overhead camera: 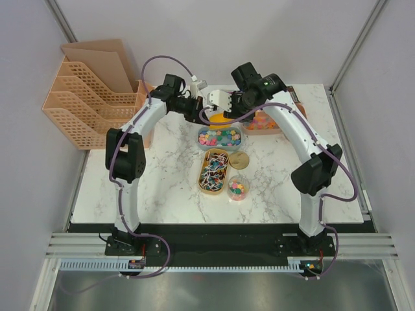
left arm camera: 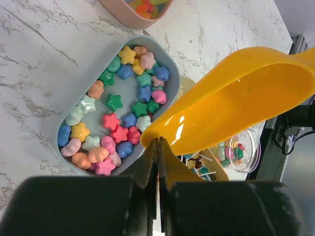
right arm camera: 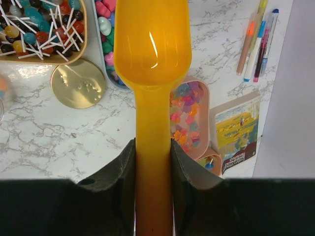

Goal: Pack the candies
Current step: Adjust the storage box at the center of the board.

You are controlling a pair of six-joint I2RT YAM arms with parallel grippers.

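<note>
While right fingers (right arm camera: 123, 172) grasp the scoop (right arm camera: 152, 44) and left fingers (left arm camera: 147, 167) sit clenched beside it, candies (left arm camera: 118, 113) lie just beneath.

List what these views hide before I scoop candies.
- Star tray: right wrist view, mostly under the scoop.
- Pink tray: same view, left part behind the scoop's handle.
- Jar: left wrist view, partly behind the scoop.
- Left gripper: shut in its own view; whether it touches the scoop's lip is unclear.
</note>
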